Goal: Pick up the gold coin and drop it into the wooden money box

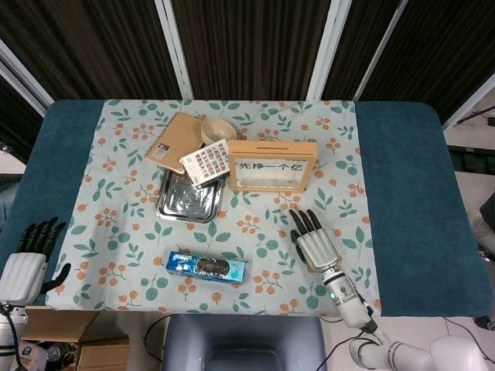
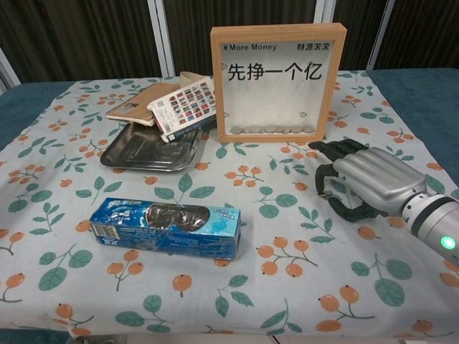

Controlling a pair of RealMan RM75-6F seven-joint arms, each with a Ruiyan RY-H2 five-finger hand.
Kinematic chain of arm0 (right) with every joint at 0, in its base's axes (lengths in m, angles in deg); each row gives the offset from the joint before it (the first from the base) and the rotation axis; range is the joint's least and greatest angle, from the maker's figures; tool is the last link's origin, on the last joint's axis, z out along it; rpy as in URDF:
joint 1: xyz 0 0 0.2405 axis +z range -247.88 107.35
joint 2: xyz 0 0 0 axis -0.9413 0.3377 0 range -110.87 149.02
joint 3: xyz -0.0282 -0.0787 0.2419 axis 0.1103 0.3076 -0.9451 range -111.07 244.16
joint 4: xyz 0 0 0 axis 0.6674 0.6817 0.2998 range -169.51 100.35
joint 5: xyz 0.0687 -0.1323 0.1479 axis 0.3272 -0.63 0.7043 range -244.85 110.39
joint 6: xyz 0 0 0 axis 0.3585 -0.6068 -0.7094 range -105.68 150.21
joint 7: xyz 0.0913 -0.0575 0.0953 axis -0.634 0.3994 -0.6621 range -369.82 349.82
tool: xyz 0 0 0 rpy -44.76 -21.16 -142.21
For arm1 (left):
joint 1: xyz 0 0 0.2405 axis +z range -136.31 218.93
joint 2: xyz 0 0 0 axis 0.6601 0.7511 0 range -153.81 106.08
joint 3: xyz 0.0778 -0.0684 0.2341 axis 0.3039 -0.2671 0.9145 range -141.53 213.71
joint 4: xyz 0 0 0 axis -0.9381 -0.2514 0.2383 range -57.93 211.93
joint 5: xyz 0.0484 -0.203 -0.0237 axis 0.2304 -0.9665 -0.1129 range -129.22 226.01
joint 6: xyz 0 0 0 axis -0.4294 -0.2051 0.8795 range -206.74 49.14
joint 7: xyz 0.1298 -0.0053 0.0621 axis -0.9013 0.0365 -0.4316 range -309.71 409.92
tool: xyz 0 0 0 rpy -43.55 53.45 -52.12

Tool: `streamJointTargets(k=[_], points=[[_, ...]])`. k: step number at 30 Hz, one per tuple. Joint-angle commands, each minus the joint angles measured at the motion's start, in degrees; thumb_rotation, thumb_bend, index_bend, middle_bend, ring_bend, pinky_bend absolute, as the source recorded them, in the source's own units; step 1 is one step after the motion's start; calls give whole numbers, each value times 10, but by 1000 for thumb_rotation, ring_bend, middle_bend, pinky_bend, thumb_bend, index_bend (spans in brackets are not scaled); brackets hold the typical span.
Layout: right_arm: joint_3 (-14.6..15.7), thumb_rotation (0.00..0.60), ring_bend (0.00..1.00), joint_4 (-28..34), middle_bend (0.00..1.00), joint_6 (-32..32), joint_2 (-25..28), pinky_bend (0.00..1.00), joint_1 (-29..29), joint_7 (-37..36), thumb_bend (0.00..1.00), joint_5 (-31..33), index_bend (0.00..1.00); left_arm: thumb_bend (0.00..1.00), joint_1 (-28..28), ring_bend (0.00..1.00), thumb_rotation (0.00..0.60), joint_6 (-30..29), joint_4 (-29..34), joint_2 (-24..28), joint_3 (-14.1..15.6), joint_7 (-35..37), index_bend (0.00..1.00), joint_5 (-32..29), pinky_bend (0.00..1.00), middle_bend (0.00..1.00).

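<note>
The wooden money box [image 1: 271, 165] [image 2: 278, 72] stands upright behind the table's middle, its glass front toward me and several coins [image 2: 272, 130] lying along its bottom. No loose gold coin shows in either view. My right hand [image 1: 313, 241] [image 2: 362, 183] lies palm down on the floral cloth in front of and to the right of the box, its fingers [image 1: 304, 222] apart and their tips bent down onto the cloth; what lies under the palm is hidden. My left hand [image 1: 27, 259] hangs off the table's front left corner, fingers spread and holding nothing.
A blue biscuit packet [image 1: 206, 267] [image 2: 166, 228] lies near the front edge. A metal tray [image 1: 189, 197] [image 2: 150, 149] sits left of the box, with a colourful booklet [image 1: 205, 165], a brown notebook [image 1: 178, 141] and a bowl [image 1: 219, 130] behind it.
</note>
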Motion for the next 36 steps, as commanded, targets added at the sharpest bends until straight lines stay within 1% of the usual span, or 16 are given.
streamJointTargets(k=[1,15,22,24,26,28,36], points=[[2,600,0,-4,5,3,-2,0,0,-2,395,-3,593,352,-1,0,600,1,0,0,0,0,0,0,0,0],[4,600,0,-20,9,16,-9,0,-1,-15,395,-10,637,355,-1,0,600,2,-3,-1,0,2,0,-2,0,0],[5,600,0,-23,9,20,-11,0,-1,-18,396,-13,637,353,0,0,600,2,-3,-1,0,2,0,-3,0,0],[6,600,0,-23,8,21,-10,0,-1,-19,396,-14,619,353,0,0,600,2,-3,-1,0,2,0,-3,0,0],[6,600,0,-23,9,21,-10,0,-1,-21,396,-15,580,353,0,0,600,2,-2,-1,0,2,0,-3,0,0],[7,600,0,-23,11,22,-10,0,-2,-23,396,-15,567,352,0,0,600,2,-2,-1,0,2,0,-3,0,0],[6,600,0,-25,18,27,-11,0,-2,-29,396,-18,600,352,-1,0,600,6,-5,0,1,9,0,-4,0,0]])
